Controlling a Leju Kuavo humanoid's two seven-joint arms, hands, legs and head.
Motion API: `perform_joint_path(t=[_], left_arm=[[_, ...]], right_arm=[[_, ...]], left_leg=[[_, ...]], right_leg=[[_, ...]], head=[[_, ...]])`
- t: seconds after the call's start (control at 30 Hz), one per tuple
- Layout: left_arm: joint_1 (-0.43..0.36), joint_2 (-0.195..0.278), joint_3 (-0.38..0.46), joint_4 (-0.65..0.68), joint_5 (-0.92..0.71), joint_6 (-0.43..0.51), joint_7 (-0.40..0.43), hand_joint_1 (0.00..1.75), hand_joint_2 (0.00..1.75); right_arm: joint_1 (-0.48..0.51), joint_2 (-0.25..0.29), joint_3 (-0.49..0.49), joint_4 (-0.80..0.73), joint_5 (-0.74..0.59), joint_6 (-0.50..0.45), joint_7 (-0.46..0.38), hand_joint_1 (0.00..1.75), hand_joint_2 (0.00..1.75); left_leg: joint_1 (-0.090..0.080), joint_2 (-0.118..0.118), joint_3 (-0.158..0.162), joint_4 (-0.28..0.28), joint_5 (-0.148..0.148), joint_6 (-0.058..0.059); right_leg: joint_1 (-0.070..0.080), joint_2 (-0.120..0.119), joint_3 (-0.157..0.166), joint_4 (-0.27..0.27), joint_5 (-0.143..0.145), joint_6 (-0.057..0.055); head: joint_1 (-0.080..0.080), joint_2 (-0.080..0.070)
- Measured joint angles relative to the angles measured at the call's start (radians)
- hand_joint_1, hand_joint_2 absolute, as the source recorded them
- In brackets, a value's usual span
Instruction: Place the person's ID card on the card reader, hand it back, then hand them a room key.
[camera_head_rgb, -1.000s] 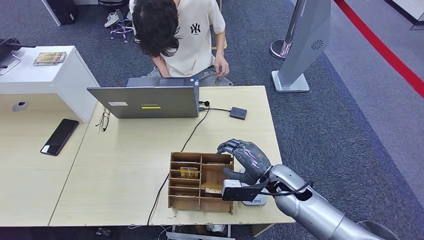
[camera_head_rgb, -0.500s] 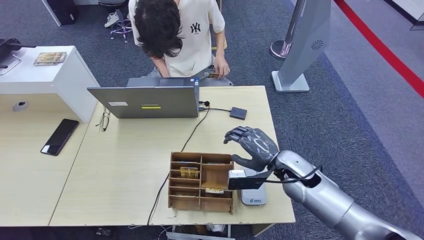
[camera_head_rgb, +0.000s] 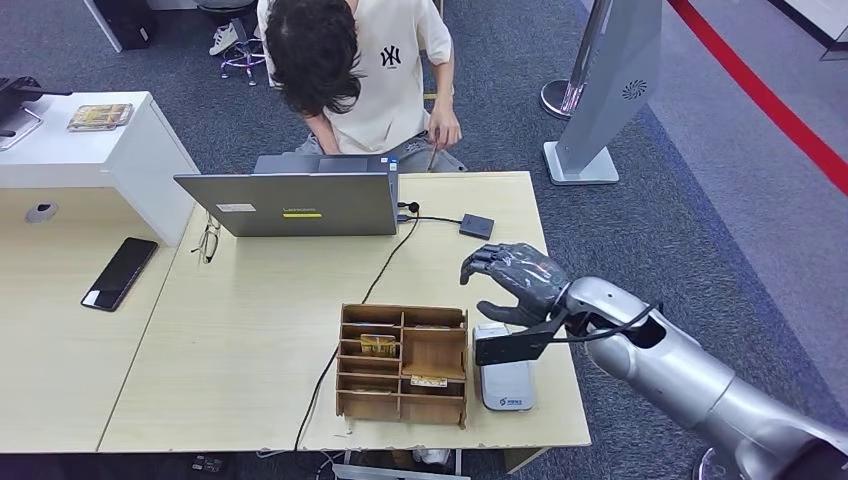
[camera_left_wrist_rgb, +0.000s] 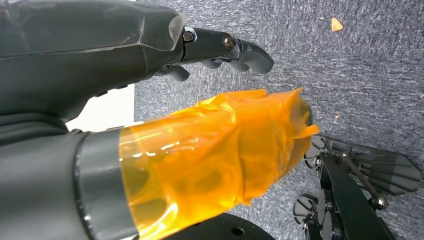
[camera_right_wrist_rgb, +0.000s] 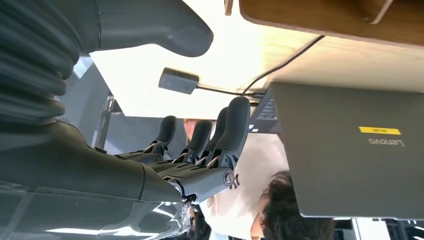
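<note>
My right hand (camera_head_rgb: 515, 280) hovers over the table's right side, beyond the white card reader (camera_head_rgb: 504, 375), fingers spread and nothing in it. Its fingers (camera_right_wrist_rgb: 220, 135) point toward the person (camera_head_rgb: 355, 60) sitting behind the laptop (camera_head_rgb: 300, 203). The person's hand (camera_head_rgb: 443, 130) is down by their lap with a thin item I cannot make out. The reader's top is bare. A wooden organizer (camera_head_rgb: 403, 362) beside the reader holds cards, one yellowish (camera_head_rgb: 377, 344). My left hand (camera_left_wrist_rgb: 150, 100) hangs over carpet with nothing in it, its thumb wrapped in orange tape.
A small black box (camera_head_rgb: 476, 226) on a cable lies between my right hand and the laptop. A phone (camera_head_rgb: 119, 272) and glasses (camera_head_rgb: 207, 241) lie on the left. A white cabinet (camera_head_rgb: 90, 140) stands at the far left, and a grey stand (camera_head_rgb: 600, 90) is on the floor to the right.
My right hand has lifted from over the organizer and reader and moved up and away toward the table's far right. The reader, partly hidden before, is more uncovered.
</note>
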Motion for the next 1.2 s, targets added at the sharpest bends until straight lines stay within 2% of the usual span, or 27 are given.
perform_joint_path(t=[0.4,0.6,0.9,1.2], left_arm=[[0.0,0.0,0.0,0.001,0.001,-0.002,-0.006,0.0,0.0],[0.001,0.0,0.0,0.001,0.001,-0.001,-0.006,0.0,0.0],[0.001,0.0,0.0,0.001,-0.001,0.002,-0.004,0.0,0.0],[-0.002,0.0,0.0,0.001,-0.011,0.012,0.008,0.0,0.0]], right_arm=[[-0.003,-0.04,0.01,-0.018,-0.265,0.146,-0.046,0.59,1.75],[-0.004,-0.048,0.01,-0.018,-0.326,0.188,-0.061,0.58,1.75],[-0.011,-0.046,0.014,-0.012,-0.332,0.191,-0.079,0.65,1.75],[-0.045,0.025,0.069,0.052,-0.217,0.119,-0.099,0.7,1.75]], left_leg=[[0.0,0.0,0.0,0.0,0.0,0.0],[0.0,0.0,0.0,0.0,0.0,0.0],[0.0,0.0,0.0,0.0,0.0,0.0],[0.0,-0.001,0.0,0.0,0.0,0.0]], right_leg=[[0.0,0.0,0.0,0.0,0.0,0.0],[0.0,0.0,0.0,0.0,0.0,0.0],[0.0,0.0,0.0,0.0,0.0,0.0],[0.0,-0.001,0.0,0.0,0.0,0.0]], head=[[0.0,0.0],[0.0,0.0],[0.0,0.0],[0.0,0.0]])
